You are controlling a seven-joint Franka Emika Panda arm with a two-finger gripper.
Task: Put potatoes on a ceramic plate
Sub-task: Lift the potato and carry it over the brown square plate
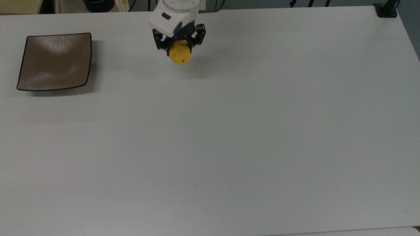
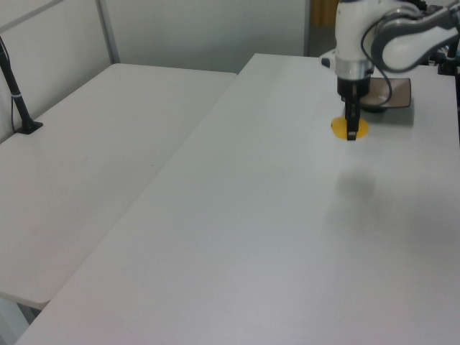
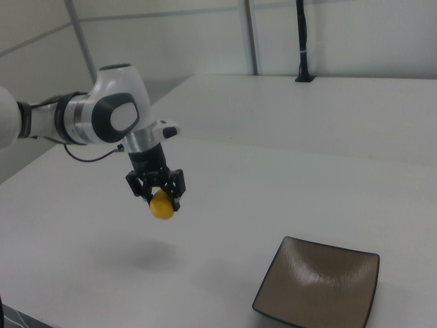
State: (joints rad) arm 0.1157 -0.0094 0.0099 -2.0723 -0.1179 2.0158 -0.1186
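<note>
Top view: camera set high above the surface (image 1: 229, 137), looking nearly straight down at a distance; the ceramic plate (image 1: 54, 62) sits at upper left of the frame, the end effector (image 1: 179, 46) at upper centre.

Left view: camera at moderate height off one end, facing obliquely along the surface; the end effector (image 2: 351, 123) appears at upper right, the plate (image 2: 395, 92) beyond it.

Right view: camera lower and closer, facing from the opposite end; the plate (image 3: 317, 287) lies at lower right foreground, the end effector (image 3: 158, 193) at left centre.

All three views share the plate and end effector.
</note>
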